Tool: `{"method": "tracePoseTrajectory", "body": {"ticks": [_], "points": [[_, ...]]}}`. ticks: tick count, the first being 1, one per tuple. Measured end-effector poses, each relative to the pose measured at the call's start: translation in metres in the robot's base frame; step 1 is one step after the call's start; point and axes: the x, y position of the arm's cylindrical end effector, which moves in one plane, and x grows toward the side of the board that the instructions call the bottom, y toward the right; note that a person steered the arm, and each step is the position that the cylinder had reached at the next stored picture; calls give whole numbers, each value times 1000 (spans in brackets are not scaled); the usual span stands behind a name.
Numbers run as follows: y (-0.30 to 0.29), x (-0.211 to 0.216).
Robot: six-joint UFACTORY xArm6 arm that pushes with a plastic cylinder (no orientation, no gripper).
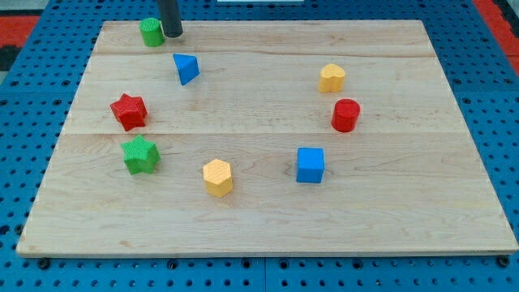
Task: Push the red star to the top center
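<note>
Eight small blocks lie scattered on the pale wooden board (259, 203), which rests on a blue pegboard surface (24, 97). Farthest left is the red star (128, 111), sitting at the board's left side about midway between far and near edges, with nothing touching it. Just nearer than it, and slightly to its right, sits the green star (140, 155); the two are close but apart. At the far left corner stands a green cylinder (151, 32), and my tip (172, 35) comes down just beside its right side (whether they actually touch cannot be told). The arm ends in a bare rod, so there is no claw here to open or close, and it holds nothing. The tip is well apart from the red star, farther away and to its right. Next comes the blue triangular block (186, 68), a little nearer than the tip. A yellow hexagonal block (217, 178) sits near the front, left of centre. Right of centre is the blue cube (310, 165). Farther back are the yellow heart-like block (331, 78) and, just nearer and right, the red cylinder (345, 115).
</note>
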Motion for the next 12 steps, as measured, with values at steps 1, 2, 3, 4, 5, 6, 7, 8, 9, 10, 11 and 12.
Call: {"method": "tracePoseTrajectory", "body": {"ticks": [1, 2, 3, 4, 5, 6, 7, 8, 9, 10, 11, 12], "points": [[1, -1], [8, -6], [18, -6], [21, -2], [39, -11], [77, 11], [157, 45], [236, 55], [283, 63], [168, 31], [55, 40], [-57, 47]]}}
